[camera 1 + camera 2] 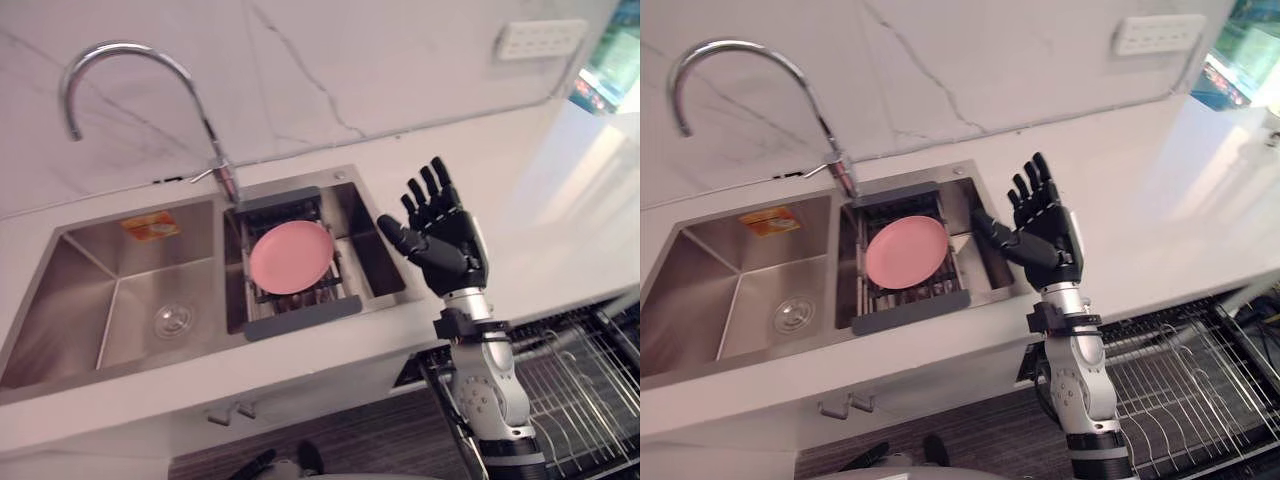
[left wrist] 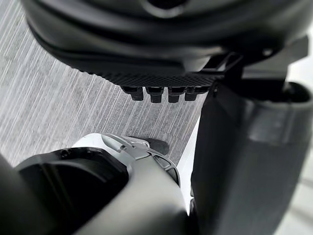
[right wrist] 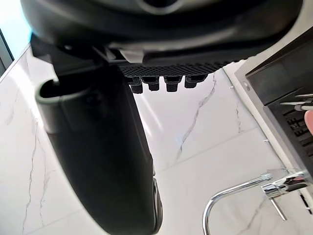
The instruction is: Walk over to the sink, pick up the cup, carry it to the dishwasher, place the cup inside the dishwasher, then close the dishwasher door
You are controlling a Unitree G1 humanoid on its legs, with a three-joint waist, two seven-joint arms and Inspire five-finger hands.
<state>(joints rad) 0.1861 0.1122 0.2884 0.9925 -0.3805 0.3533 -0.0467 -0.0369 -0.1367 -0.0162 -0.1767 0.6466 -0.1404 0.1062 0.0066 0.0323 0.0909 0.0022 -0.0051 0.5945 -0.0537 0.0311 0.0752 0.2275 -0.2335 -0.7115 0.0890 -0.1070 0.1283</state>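
Right hand is up, fingers spread wide and empty, just right of the sink, pink plate sitting in its rack.

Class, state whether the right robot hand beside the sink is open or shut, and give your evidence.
Open. The right robot hand is raised beside the sink with fingers straight and spread, thumb out, holding nothing.

**A home kitchen, by its fittings**

A steel double sink is sunk into a white marble surface under a curved tap. A pink plate lies in a drain rack over one basin. The marble wall carries a wall socket. A wire dishwasher rack stands pulled out below the surface.
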